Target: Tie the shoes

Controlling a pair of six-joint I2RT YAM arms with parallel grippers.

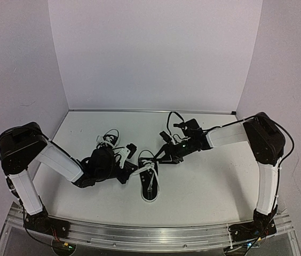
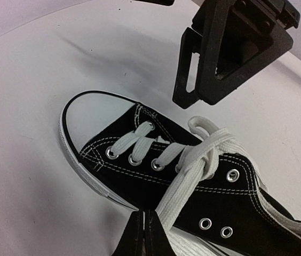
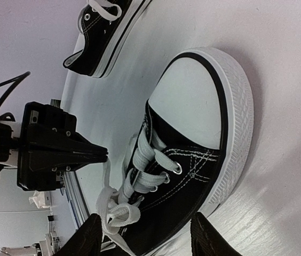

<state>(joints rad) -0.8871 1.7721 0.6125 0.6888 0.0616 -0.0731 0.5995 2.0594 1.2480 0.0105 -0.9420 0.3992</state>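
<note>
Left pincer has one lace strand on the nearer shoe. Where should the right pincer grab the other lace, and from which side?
Probably the small loop standing above the crossover on the shoe. It seems to arch clear of the shoe, so fingers can straddle it. Bring the open right pincer down from above, opposite the left pincer and its strand.

Near shoe [image 1: 149, 184] on table [image 1: 209, 186] centre, far shoe [image 1: 108, 140] behind — to its left, apart.
</note>
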